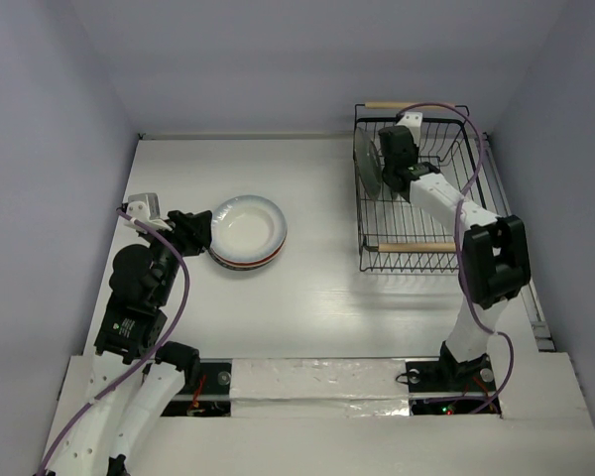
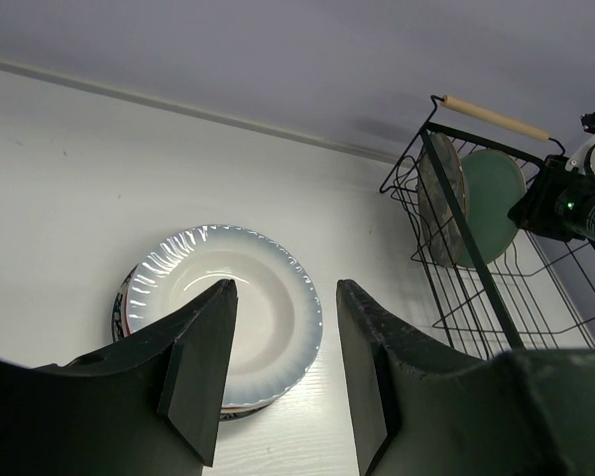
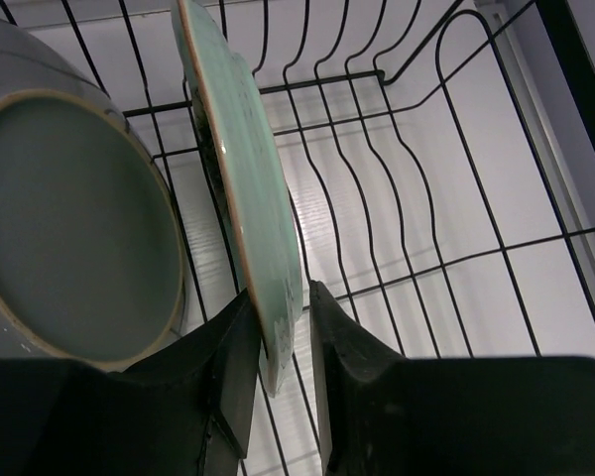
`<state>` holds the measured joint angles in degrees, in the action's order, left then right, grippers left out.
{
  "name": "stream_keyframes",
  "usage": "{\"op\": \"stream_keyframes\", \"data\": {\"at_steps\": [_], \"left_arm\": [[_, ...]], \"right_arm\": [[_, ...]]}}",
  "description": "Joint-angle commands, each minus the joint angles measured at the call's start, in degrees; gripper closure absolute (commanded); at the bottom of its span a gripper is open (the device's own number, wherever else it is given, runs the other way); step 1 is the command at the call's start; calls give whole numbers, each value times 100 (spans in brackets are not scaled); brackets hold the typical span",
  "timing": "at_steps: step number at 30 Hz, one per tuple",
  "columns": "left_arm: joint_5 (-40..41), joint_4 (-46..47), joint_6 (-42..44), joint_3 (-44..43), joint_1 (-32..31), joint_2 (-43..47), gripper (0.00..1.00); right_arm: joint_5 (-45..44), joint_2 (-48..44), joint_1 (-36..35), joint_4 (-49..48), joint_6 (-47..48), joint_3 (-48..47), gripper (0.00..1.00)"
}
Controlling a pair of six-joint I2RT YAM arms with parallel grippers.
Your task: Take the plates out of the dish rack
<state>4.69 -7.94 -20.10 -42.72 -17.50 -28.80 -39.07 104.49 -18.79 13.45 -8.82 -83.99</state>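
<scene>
Far left: left gripper sits low at the left rim of the stack. We cannot tell whether it touches. In its wrist view, the left gripper is wide open, with nothing between the fingers and the stack showing through the gap.

Stack: plates lie flat on the table, left of centre. The top plate is white with a bluish fluted rim. Red and dark edges show beneath it, but we cannot count the plates.

Right side: rack stands on the table, well apart from the stack. It has 2 wooden handles, 1 on the far side and 1 on the near side.

Inside the rack, 2 plates stand on edge at its left end:
- grey plate, leftmost, with its underside towards the right wrist camera
- mint plate, just beside it on the right and upright. The left wrist view also shows the grey plate and the mint plate side by side.

Right gripper reaches down into the rack over these plates. In its wrist view, the right gripper is closed to a narrow gap on the mint plate's rim, with 1 finger on each face. The rest of the rack to the right holds only bare wire.
</scene>
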Motion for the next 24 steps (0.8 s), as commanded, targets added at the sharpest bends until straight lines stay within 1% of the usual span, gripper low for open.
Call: {"op": "stream_keyframes", "data": {"at_steps": [1,4,7,9,11,14,17,18,24], "left_arm": [[-47,302,23,44,36,-30,58],[-38,302,23,44,89,-3,58],[-21,294,32,44,89,14,58],[-29,294,32,44,89,15,58],[-38,294,23,44,89,23,58],[-47,302,23,44,89,50,58],[-56,294,24,44,89,102,58],[-56,302,15,53,89,120,58],[-82,311,15,53,89,146,58]], "right_arm": [[-277,80,33,-36,179,-285,69],[-224,151,33,52,223,-382,68],[-180,221,33,52,267,-426,69],[-206,247,33,70,336,-461,76],[-320,274,33,122,468,-548,88],[-531,239,33,184,687,-672,99],[-698,116,33,79,899,-646,100],[-733,11,33,-35,1161,-619,100],[-953,-200,-19,-167,1768,-636,100]]}}
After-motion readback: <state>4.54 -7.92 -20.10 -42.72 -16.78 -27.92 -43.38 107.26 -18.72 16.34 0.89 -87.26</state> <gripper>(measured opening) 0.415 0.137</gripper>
